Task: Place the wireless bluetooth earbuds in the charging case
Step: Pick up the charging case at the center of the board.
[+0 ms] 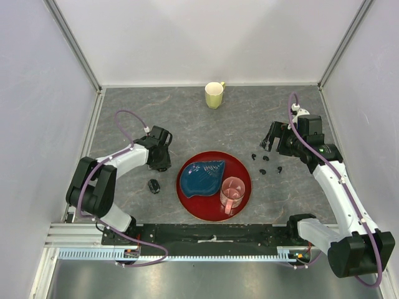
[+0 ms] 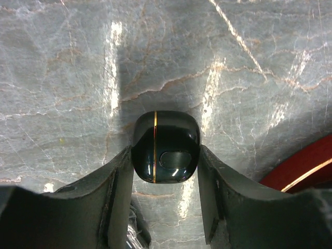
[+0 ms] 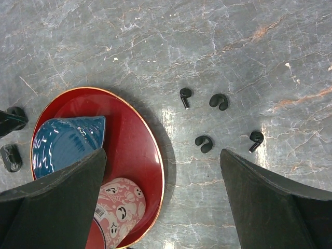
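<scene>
Left wrist view: the left gripper [image 2: 165, 162] is clamped on a charging case [image 2: 166, 140], a glossy black pebble with a thin gold seam. Both fingers press its sides, and it sits on the grey marbled worktop [image 2: 62, 78] toward the left edge. A second case [image 1: 153, 185] lies loose, a bit closer to the near edge. The four earbuds [image 3: 204, 143] are scattered toward the right edge, none touching. The right gripper [image 1: 269, 144] is near them with fingers spread wide, gripping nothing. A red plate [image 1: 240, 168] sits mid-worktop by the near edge.
</scene>
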Controlling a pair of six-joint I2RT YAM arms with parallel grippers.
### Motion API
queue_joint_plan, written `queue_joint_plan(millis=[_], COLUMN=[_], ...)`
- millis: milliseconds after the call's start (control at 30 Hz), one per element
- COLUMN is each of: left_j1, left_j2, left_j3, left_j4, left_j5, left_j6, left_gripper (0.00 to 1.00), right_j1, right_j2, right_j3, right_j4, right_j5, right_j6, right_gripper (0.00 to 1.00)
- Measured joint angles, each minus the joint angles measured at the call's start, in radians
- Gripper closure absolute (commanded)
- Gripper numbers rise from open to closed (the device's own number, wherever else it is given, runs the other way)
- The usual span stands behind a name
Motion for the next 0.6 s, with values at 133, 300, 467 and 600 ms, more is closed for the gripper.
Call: queue_joint_plan(millis=[133, 300, 467, 600], left_j1=[-0.015, -0.021, -0.021, -0.021], left_j2=[-0.040, -0.142, -0.257, -0.343], left_j3=[-0.029, -0.056, -0.077, -0.084], left_j4=[0.010, 0.032, 0.070, 0.102], left_j5=[0.000, 0.000, 0.021, 0.067], left_j6=[0.001, 0.013, 0.042, 0.075], left_gripper=[0.87, 0.89, 0.89, 0.89], right_j1=[0.000, 0.000, 0.000, 0.000], right_j2=[0.000, 0.005, 0.011, 0.012], right_j3=[0.000, 0.000, -0.003, -0.010], right_j4=[-0.005, -0.007, -0.007, -0.008], right_j5=[-0.002, -0.019, -0.041, -0.060], right_j6=[0.000, 0.004, 0.016, 0.023], right_gripper=[0.02, 0.02, 0.02, 0.02])
